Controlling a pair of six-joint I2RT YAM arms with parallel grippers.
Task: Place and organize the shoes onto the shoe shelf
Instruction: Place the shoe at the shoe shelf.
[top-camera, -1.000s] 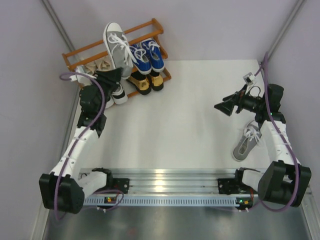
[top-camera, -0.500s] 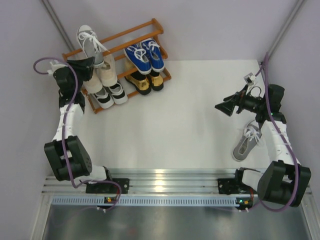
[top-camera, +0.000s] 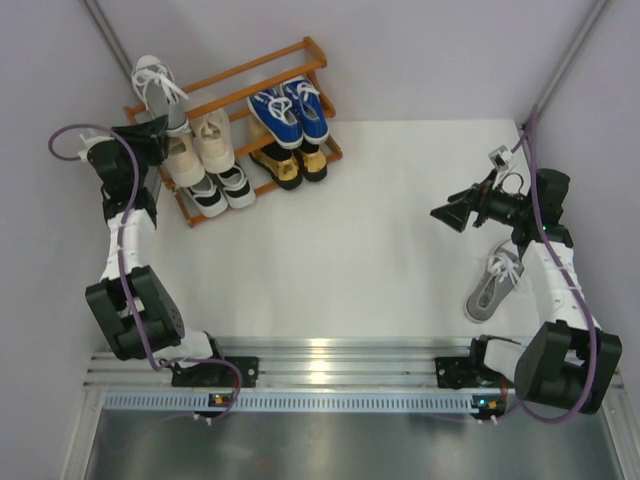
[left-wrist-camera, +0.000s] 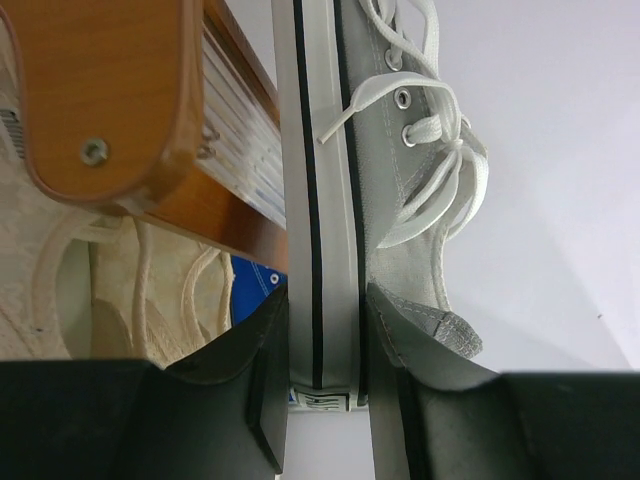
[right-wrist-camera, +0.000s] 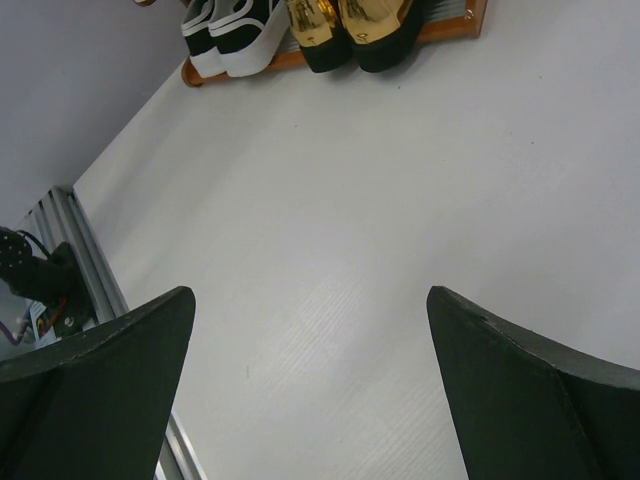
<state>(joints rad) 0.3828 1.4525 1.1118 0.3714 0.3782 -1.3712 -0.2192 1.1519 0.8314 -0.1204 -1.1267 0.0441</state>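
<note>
My left gripper (top-camera: 150, 128) is shut on the heel of a grey sneaker (top-camera: 157, 88), holding it at the top left end of the orange-brown shoe shelf (top-camera: 300, 52). In the left wrist view the sneaker (left-wrist-camera: 400, 180) stands on edge between my fingers (left-wrist-camera: 240, 400) beside the shelf's end piece (left-wrist-camera: 110, 90). The shelf holds beige lace-ups (top-camera: 200, 140), blue sneakers (top-camera: 290, 110), gold loafers (top-camera: 290, 162) and black-and-white sneakers (top-camera: 222, 188). The other grey sneaker (top-camera: 492, 283) lies on the table at the right. My right gripper (top-camera: 448, 213) is open and empty above the table.
Purple walls close in on the left, back and right. A metal rail (top-camera: 330, 385) runs along the near edge. The right wrist view shows the white table (right-wrist-camera: 380, 200), with the gold loafers (right-wrist-camera: 345, 25) and black-and-white sneakers (right-wrist-camera: 225, 35) at the top.
My left arm has swung left and back with the grey sneaker, from over the shelf's middle to its top left end. The right arm has barely moved.
</note>
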